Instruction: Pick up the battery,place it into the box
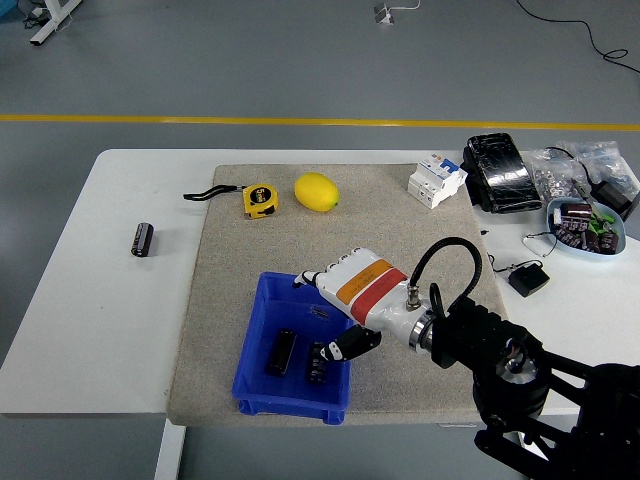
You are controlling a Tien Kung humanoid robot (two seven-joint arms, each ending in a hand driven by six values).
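Low in the frame's centre, the glossy blue plastic box (262, 330) holds two matte black cylindrical capacitors: one (281, 352) lies free, the other (320, 362) sits at the right hand (345, 300), apparently released, its fingers loose above the rim.

The right arm (500, 360) reaches in from the lower right — black links, a looped cable at the wrist. Its white right hand (345, 300) points leftward, fingers loosely spread, thumb tucked below, holding nothing.
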